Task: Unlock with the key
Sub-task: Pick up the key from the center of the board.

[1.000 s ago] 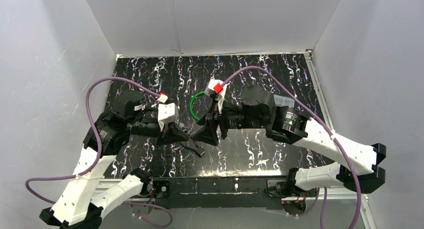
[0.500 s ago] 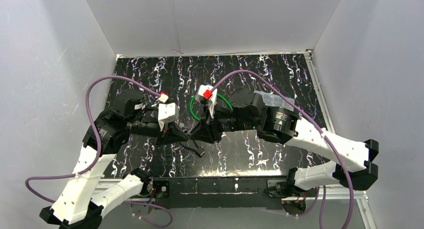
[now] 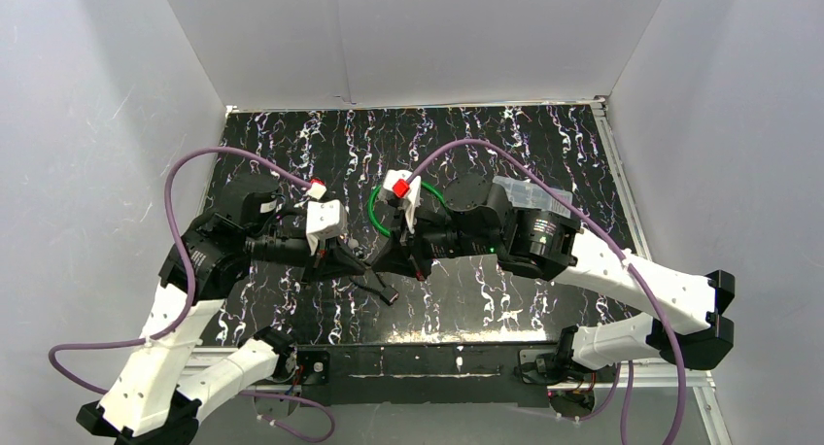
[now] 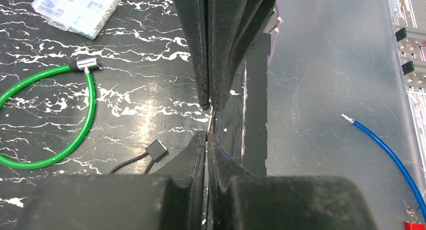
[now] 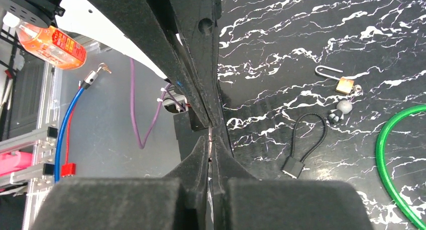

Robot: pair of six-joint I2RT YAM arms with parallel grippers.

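From above, the left claw (image 3: 363, 264) and right claw (image 3: 381, 262) are meeting tip to tip over the tabletop (image 3: 505, 144). Left wrist: both are pinching the thin key (image 4: 208, 120), lying lengthwise between them. Right wrist: the padlock (image 5: 344, 84) is lying apart, beside the tips.

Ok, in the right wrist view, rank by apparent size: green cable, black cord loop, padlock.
1. green cable, largest, though partly out of frame
2. black cord loop
3. padlock, smallest, though it lies farther from the camera
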